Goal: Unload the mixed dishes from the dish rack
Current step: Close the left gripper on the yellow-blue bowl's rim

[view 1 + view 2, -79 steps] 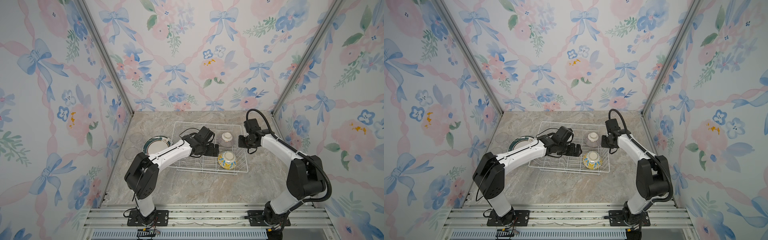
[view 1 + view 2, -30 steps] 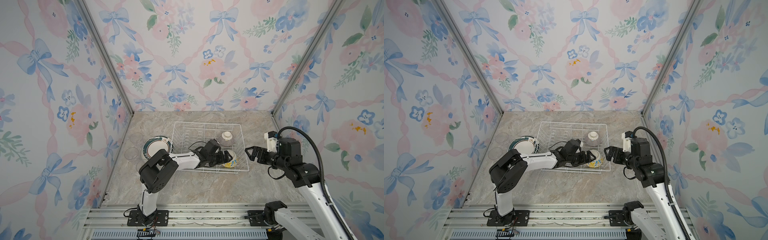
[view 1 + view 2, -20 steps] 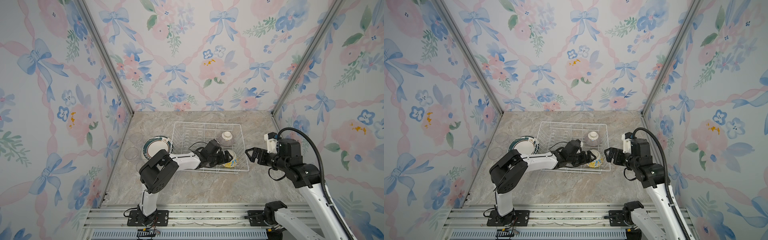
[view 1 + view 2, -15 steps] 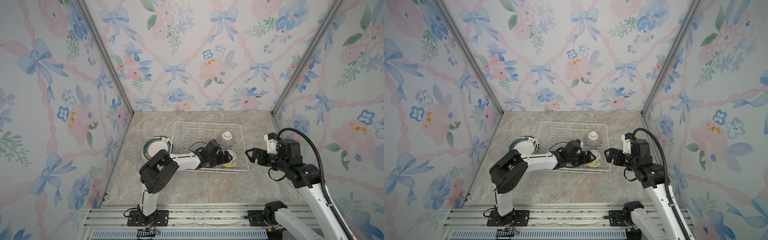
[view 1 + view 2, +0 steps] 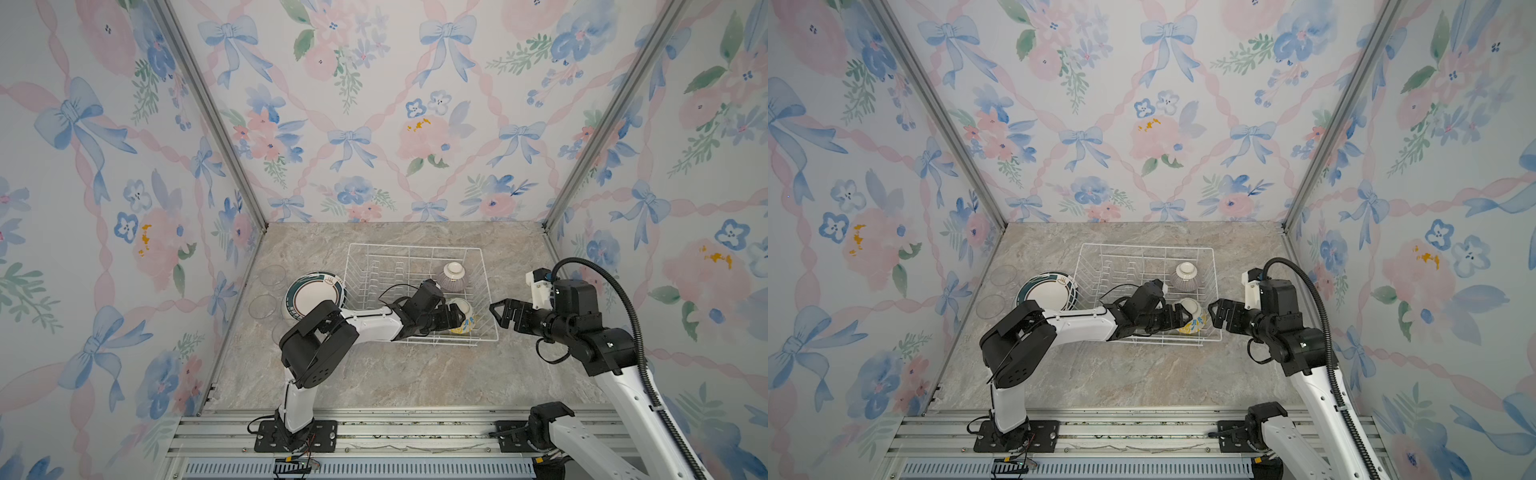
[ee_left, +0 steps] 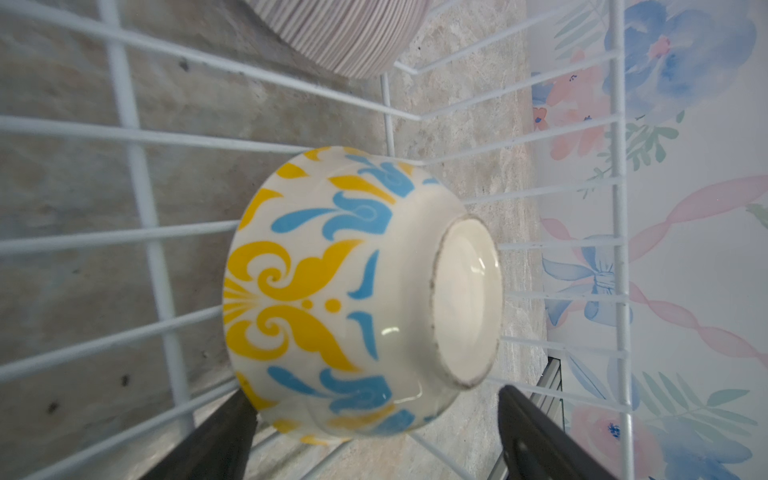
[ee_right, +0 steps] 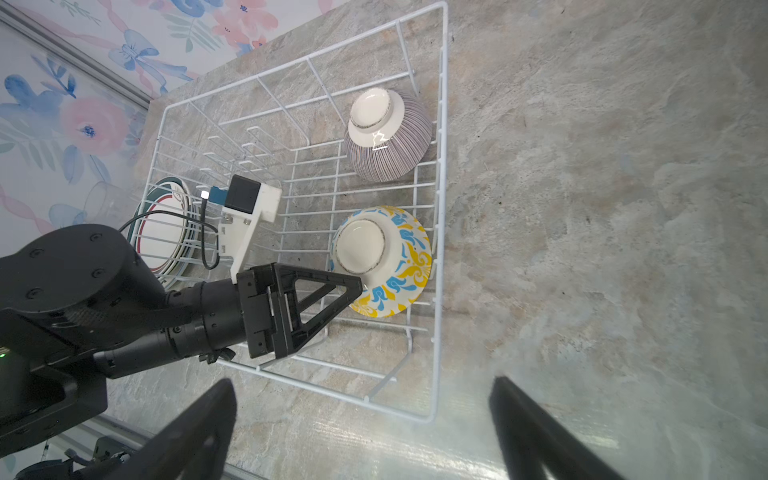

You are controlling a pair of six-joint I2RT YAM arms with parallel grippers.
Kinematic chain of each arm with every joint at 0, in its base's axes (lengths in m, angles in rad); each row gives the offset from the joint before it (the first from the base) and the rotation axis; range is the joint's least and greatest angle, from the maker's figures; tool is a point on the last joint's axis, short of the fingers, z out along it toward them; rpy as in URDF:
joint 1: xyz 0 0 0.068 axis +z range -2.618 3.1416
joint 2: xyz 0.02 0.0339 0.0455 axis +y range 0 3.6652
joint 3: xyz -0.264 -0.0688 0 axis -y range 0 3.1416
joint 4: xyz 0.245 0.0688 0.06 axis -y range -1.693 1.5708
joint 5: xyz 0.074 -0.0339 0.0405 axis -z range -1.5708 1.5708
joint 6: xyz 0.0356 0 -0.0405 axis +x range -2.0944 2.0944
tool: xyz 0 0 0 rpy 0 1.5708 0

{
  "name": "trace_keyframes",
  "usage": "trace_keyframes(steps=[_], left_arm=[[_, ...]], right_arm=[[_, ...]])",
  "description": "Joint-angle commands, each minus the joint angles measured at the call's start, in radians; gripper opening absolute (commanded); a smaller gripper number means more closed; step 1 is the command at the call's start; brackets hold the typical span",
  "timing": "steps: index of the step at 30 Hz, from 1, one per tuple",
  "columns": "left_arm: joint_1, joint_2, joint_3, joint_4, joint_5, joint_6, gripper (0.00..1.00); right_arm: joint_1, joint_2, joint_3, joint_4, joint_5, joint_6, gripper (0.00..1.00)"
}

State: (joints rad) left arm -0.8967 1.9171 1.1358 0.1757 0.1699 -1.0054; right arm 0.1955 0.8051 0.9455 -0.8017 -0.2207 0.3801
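Black fingers (image 6: 220, 444) of left gripper (image 5: 456, 318) spread wide, straddling the upturned yellow-and-blue floral ceramic bowl (image 6: 332, 282); not clamped on it. Bowl sits in front right corner of white wire dish rack (image 5: 415, 247) on grey marbled worktop (image 5: 374, 374). Behind it, upturned purple-striped bowl (image 5: 452, 277). Just off rack's right side, right gripper (image 5: 497, 316): fingers apart, empty. Left of rack, stacked green-rimmed plates (image 5: 313, 295); mark on top plate too small to read.

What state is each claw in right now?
Left claw: open, jaws either side of the yellow-blue bowl in the dish rack, not clamped.
Right claw: open, empty, outside the rack.
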Motion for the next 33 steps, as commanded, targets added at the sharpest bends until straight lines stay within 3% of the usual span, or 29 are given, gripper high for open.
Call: trace_keyframes(steps=[1,19,33], left_arm=[[0.004,-0.045,0.045,-0.026,-0.110,0.087,0.93],[0.053,-0.023,0.090,-0.125,-0.119,0.117,0.98],[0.056,0.050,0.103,-0.050,0.032,0.048,0.98]], right_arm=[[-0.011,0.007,-0.007,-0.010,0.005,-0.018,0.97],[-0.017,0.032,0.018,-0.033,0.022,-0.035,0.97],[-0.023,0.011,0.003,-0.028,0.019,-0.024,0.97]])
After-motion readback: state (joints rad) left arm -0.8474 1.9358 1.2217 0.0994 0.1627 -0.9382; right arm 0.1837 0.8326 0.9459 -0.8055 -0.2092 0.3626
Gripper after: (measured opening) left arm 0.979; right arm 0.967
